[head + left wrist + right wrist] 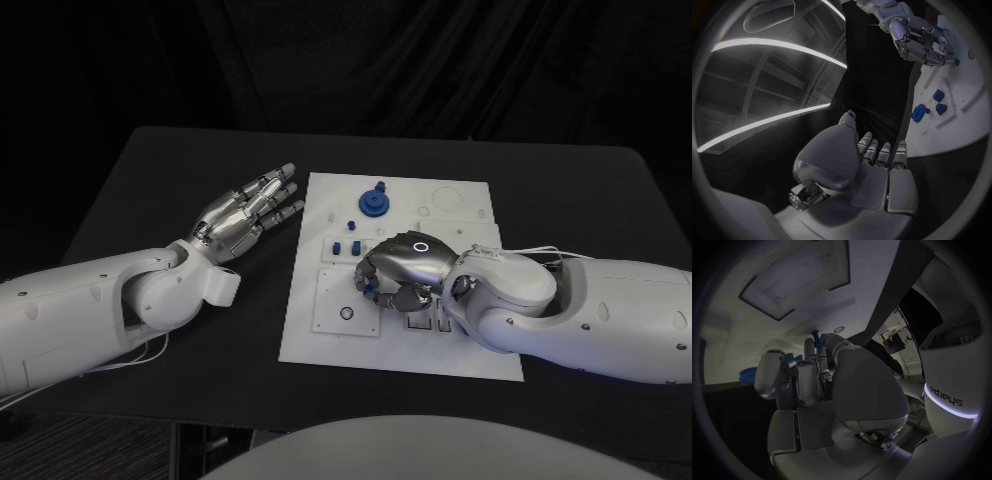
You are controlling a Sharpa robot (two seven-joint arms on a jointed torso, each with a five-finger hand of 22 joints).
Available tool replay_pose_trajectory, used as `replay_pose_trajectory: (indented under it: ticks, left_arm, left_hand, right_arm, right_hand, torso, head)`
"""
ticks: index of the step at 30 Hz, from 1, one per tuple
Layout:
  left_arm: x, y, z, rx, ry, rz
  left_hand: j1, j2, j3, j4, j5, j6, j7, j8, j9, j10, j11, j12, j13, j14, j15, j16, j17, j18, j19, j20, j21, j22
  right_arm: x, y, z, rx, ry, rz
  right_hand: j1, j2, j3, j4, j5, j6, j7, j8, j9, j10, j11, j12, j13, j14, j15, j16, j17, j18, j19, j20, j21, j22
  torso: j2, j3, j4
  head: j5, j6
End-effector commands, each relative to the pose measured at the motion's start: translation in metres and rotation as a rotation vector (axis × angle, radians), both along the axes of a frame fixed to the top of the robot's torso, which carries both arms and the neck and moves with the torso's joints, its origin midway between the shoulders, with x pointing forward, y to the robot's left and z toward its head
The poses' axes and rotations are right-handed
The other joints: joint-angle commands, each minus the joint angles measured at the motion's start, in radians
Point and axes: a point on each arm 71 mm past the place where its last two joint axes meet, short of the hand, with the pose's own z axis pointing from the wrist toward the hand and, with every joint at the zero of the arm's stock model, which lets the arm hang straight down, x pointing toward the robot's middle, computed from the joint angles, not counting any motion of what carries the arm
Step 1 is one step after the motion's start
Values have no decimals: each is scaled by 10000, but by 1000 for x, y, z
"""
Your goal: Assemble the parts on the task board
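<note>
The white task board [464, 203] lies mid-table. A round blue part [375, 203] stands near its far edge, and small blue pieces [340, 248] lie nearer its left side. My right hand [400, 266] hovers low over the board's middle with its fingers curled down. In the right wrist view that hand [817, 385] pinches a thin blue peg [816, 337], whose tip sticks out past the fingertips. My left hand [251, 210] is held flat with fingers apart just left of the board, holding nothing. The left wrist view shows the left hand [873, 160], the round part [918, 113] and the right hand [920, 42].
The board has a raised square plate with a ring [348, 316] near its front left corner and small slots beside my right hand. Bare black table [173, 170] surrounds the board on all sides.
</note>
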Motion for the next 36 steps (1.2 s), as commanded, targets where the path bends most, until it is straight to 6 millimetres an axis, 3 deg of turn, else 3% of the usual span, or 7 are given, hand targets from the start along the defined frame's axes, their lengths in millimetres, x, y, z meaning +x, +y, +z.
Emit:
replay_pose_trajectory:
  ticks: [1, 9, 15, 18, 27, 36]
  left_arm:
    - [-1, -2, 0, -168, 29, -133]
    - [-2, -2, -2, -154, 79, -144]
    - [-2, -2, -3, -148, 106, -158]
    - [-2, -2, -3, -141, 115, -158]
    - [-2, -2, -4, -127, 137, -160]
    - [-2, -1, -4, -110, 166, -166]
  left_hand:
    - [101, -33, -13, -59, 54, -16, 57, 48, 12, 2, 80, 37, 13, -20, 74, -22, -4, 32, -15, 15, 5, 16]
    - [104, -29, -10, -64, 60, -9, 62, 51, 13, 0, 82, 36, 12, -18, 82, -20, -3, 29, -11, 20, 8, 24]
    - [106, -25, -8, -68, 63, 2, 66, 54, 15, -2, 84, 36, 11, -17, 89, -19, -3, 27, -8, 25, 10, 29]
    - [108, -23, -6, -72, 66, 9, 70, 56, 16, -4, 86, 38, 11, -17, 94, -19, -3, 25, -7, 29, 10, 28]
    - [108, -23, -6, -72, 66, 9, 70, 56, 16, -4, 86, 38, 11, -17, 94, -19, -3, 25, -7, 29, 10, 28]
    - [108, -23, -6, -72, 66, 9, 70, 56, 16, -4, 86, 38, 11, -17, 94, -19, -3, 25, -7, 29, 10, 28]
  right_arm:
    - [-1, 0, -2, -165, 39, 34]
    - [0, 0, -3, -229, 72, 18]
    - [0, 1, -5, -336, 138, 68]
    - [-1, 1, -6, -378, 192, 104]
    - [-2, 2, -10, -486, 322, 125]
    - [-2, -1, -9, -291, 211, -16]
  right_hand:
    - [117, 51, 11, -85, -54, 27, -11, 46, 8, 121, -130, 7, 3, 182, -24, -51, 145, -95, 0, -5, -61, 1635]
    - [133, 37, 23, -121, -107, -37, 12, -2, -2, 98, -111, -10, -1, 163, -13, -70, 121, -90, -22, -3, -93, 1625]
    - [-27, 23, 1, -61, -736, -346, 71, -260, -107, -170, -36, -89, 3, 92, 63, -137, 28, -61, -127, 56, -253, 1575]
    - [-129, -55, -11, 12, -1168, -787, 111, -592, -285, -472, 5, -166, 1, 15, 101, -231, -96, -33, -211, 97, -398, 1533]
    - [-578, -331, -370, 472, -2659, -1438, -41, -1169, -799, -1148, 128, -183, 63, -163, 202, -434, -377, 51, -433, 193, -863, 1412]
    - [-588, -362, -841, 714, -3151, -1582, -130, -1358, -1199, -1998, 276, 31, 276, -410, 253, -651, -685, 148, -714, 268, -1469, 1273]
  torso:
    - [1, -7, 8]
    - [-4, -7, 7]
    - [-1, -3, 8]
    - [-2, -3, 5]
    - [1, -3, 9]
    - [2, -2, 9]
  head:
    - [12, 1]
    - [15, 1]
    - [20, 1]
    - [27, 1]
    - [31, 1]
    - [34, 1]
